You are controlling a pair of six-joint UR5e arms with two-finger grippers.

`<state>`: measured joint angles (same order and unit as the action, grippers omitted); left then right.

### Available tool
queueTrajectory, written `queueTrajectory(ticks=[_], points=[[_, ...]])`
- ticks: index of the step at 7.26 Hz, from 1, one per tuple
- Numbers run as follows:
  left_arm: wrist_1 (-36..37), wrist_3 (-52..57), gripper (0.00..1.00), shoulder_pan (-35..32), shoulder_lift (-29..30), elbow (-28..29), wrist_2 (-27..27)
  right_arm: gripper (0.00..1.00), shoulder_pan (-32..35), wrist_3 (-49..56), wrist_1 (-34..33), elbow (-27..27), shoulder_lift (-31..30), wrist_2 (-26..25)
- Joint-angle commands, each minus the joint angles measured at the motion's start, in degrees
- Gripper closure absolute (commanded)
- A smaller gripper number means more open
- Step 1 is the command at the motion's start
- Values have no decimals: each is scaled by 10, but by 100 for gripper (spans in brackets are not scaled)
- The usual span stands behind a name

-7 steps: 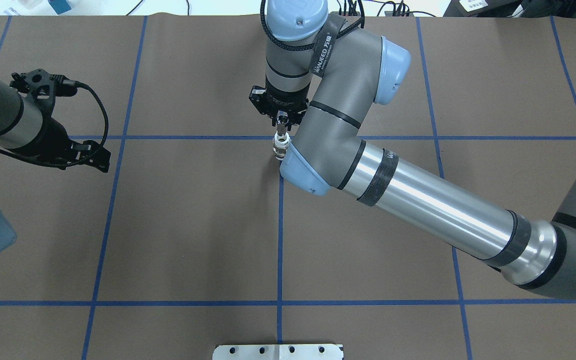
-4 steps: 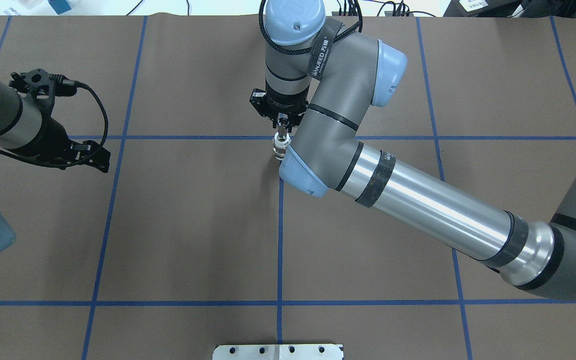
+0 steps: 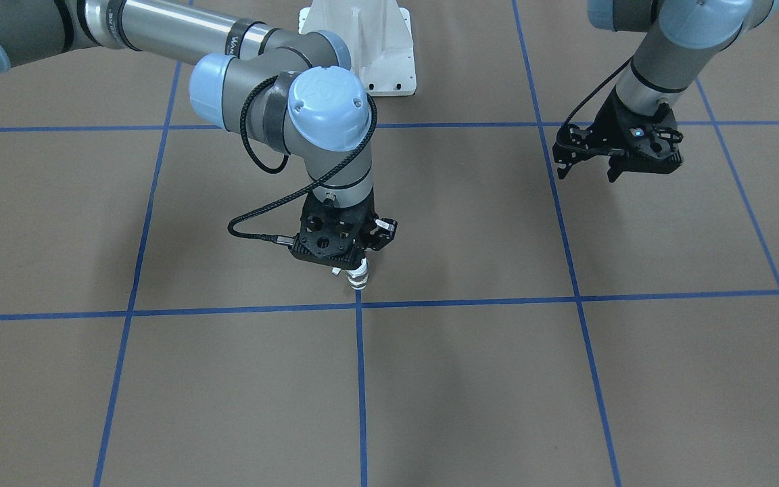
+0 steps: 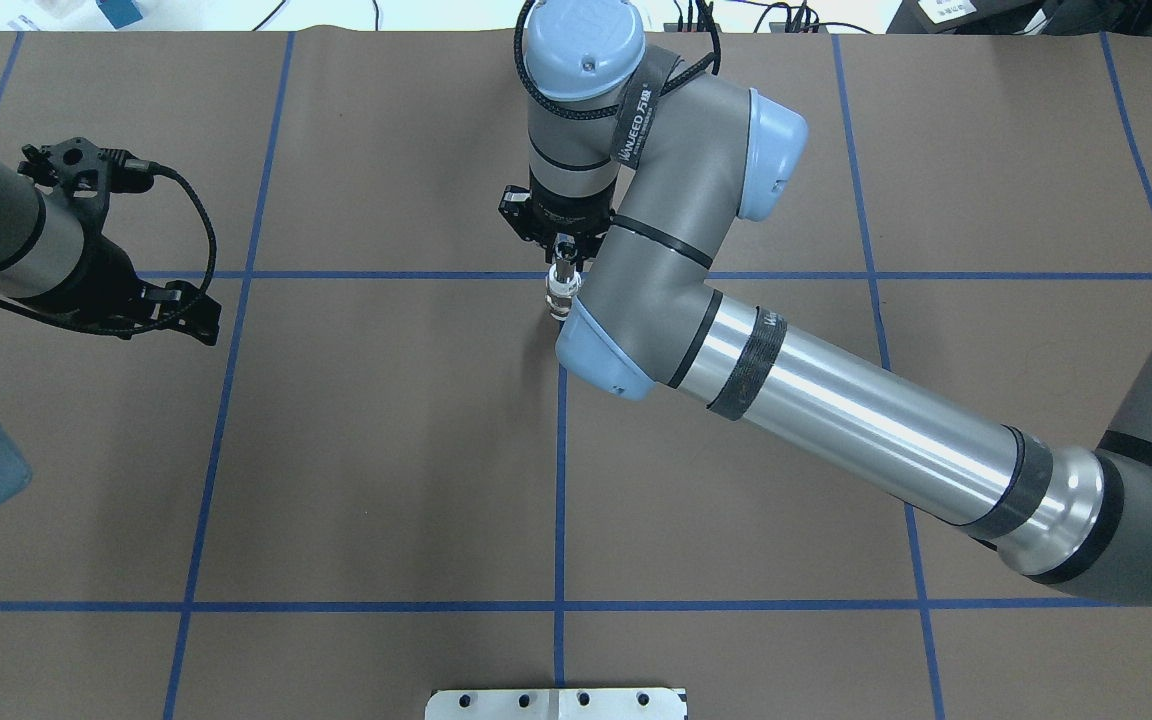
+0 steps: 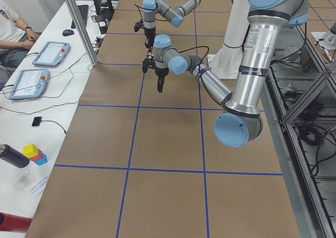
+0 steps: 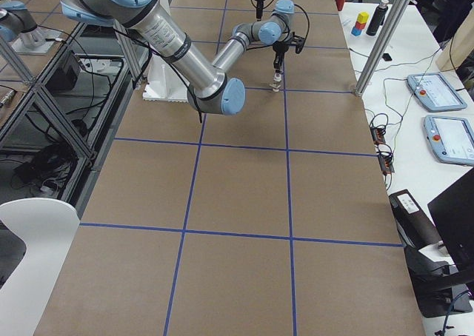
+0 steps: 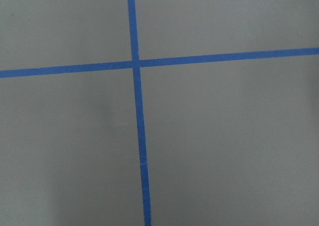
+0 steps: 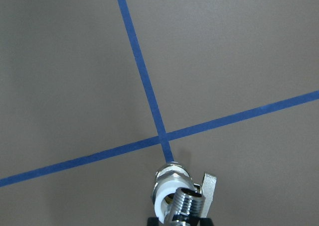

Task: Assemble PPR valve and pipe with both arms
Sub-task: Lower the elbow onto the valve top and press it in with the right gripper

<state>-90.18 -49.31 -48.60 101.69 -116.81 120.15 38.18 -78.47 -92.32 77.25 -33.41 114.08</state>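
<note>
**Right gripper (image 4: pixel 562 250) clamped on pipe (image 8: pixel 188 202), mid-scene**

Right arm (image 4: pixel 836 400) reaches in from the right, wrist vertical, fingers pointing down. Pipe sits directly above the upright valve (image 8: pixel 168 186), in line with its top end; contact unclear. Valve stands just beside the tape crossing (image 8: pixel 162 136). Left gripper (image 3: pixel 585 170) hangs wide open, well apart to the left.

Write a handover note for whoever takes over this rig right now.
Right end effector: shut on the pipe, pointing down at the central tape crossing.
Left end effector: open, empty, off to its own side.
PPR valve: upright directly under the pipe, end to end with it.
Done: both parts lined up. Whether they are fully joined cannot be told.
To do: confirm the joint, likely with the left end effector steadying the valve.
</note>
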Motion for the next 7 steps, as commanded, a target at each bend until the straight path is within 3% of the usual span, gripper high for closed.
queueTrajectory(ticks=[1,7], points=[[0,0,11,1,1,0,0,100,0,1,0,-1,1,0],[0,-1,11,1,2,0,-1,100,0,3,0,-13,10,-8]])
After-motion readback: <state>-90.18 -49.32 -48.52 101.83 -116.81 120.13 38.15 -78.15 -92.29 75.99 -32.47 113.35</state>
